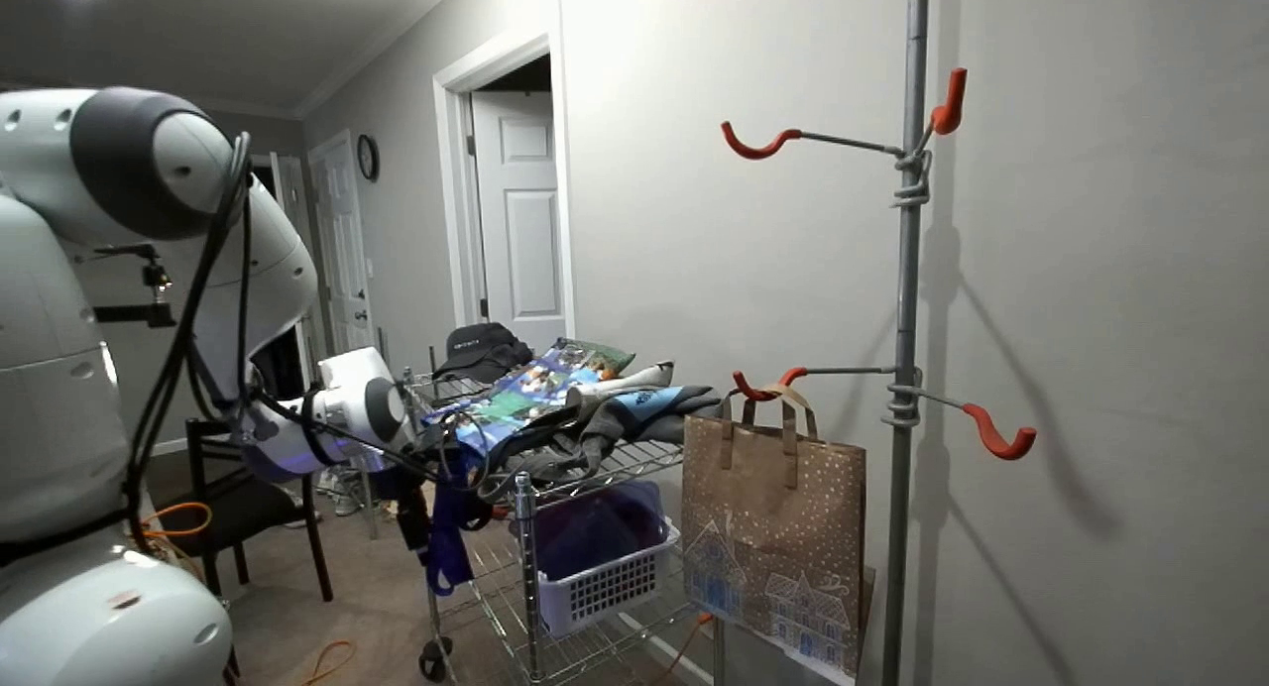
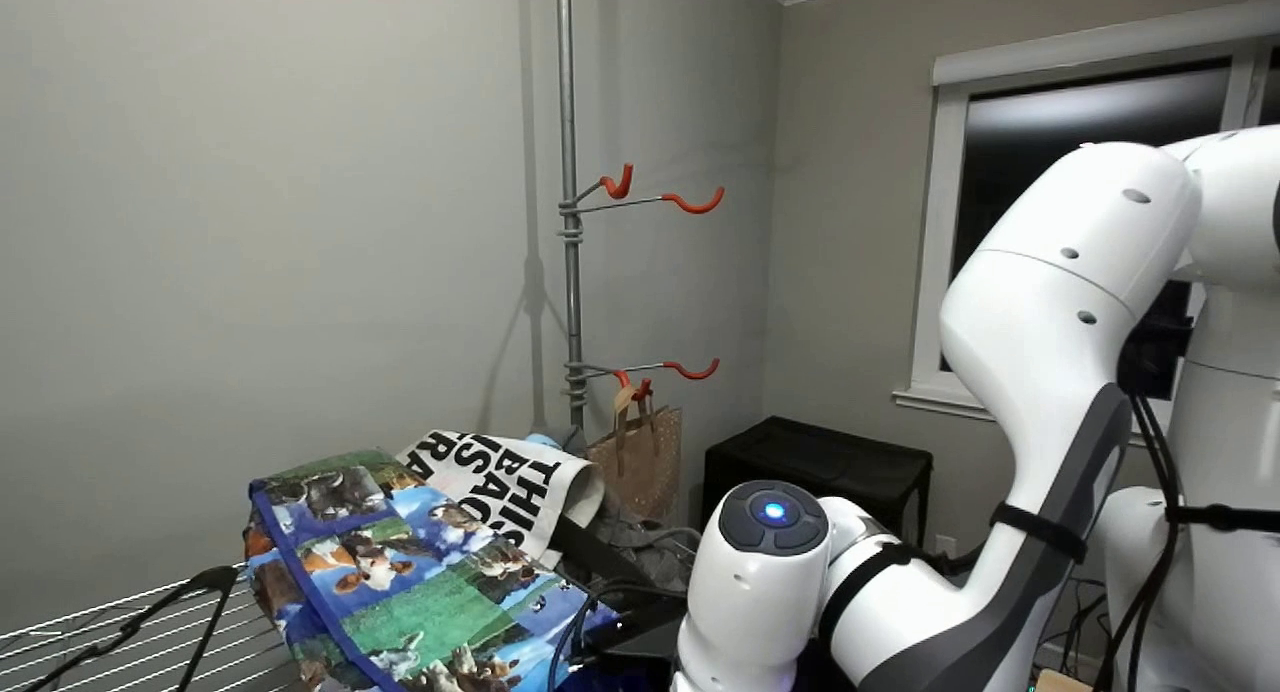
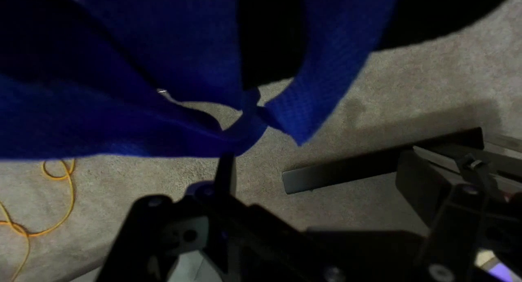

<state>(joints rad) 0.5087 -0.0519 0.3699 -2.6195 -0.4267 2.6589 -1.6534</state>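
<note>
A colorful bag printed with cows [image 1: 535,394] [image 2: 430,592] lies on top of the wire rack in both exterior views. Blue straps [image 1: 451,542] hang down from the rack's near side, beside the dark gripper [image 1: 414,522]. In the wrist view, the blue straps [image 3: 318,82] fill the upper part and form a loop. My gripper [image 3: 326,172] stands open below them, with only floor and a dark bar showing between its fingers. One fingertip [image 3: 225,172] overlaps the loop's lower edge; whether it touches, I cannot tell. The gripper is visible in the first exterior view below the white wrist [image 2: 750,592].
On the wire rack [image 1: 585,483] also lie a dark cap [image 1: 484,351], a lettered tote [image 2: 500,482] and grey cloth [image 1: 605,433]. A white basket [image 1: 610,587] sits underneath. A pole [image 1: 906,270] carries red hooks; a brown paper bag [image 1: 773,537] hangs from one. A black chair [image 1: 233,517] stands near the arm.
</note>
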